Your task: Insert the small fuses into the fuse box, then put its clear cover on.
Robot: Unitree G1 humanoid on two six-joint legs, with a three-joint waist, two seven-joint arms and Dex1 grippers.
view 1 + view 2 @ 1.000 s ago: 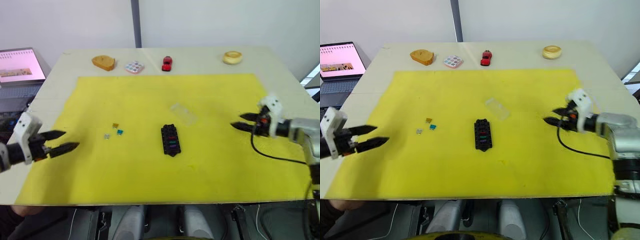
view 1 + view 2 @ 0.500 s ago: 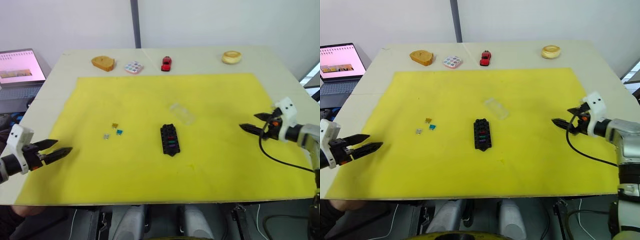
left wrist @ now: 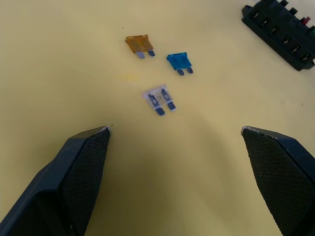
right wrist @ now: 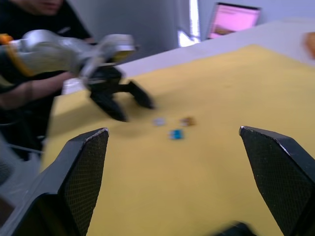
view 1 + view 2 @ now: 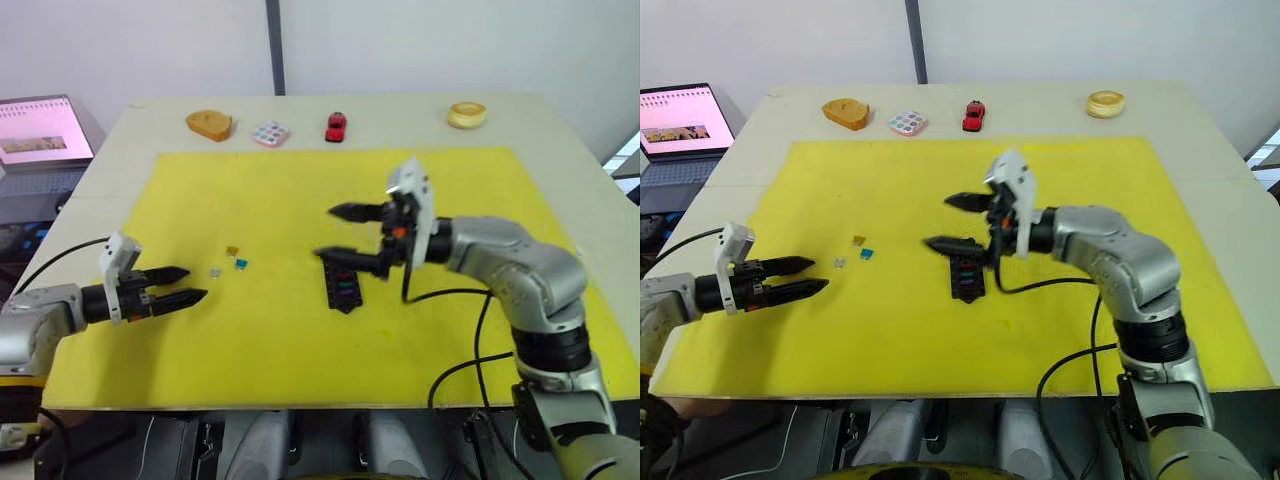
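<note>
My right gripper (image 5: pixel 342 231) was spread wide over the fuse box (image 5: pixel 341 279); left gripper (image 5: pixel 190 284) spread too, near 3 loose fuses (image 3: pixel 159 96).

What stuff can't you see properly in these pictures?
- The clear cover: the right gripper and its arm stand in front of where it would lie, so I cannot find it.
- The fuse box: its far end is hidden by the lower finger in the eye views; the left wrist view cuts it off at the edge.
- The fuses in the box: too small to count.
</note>
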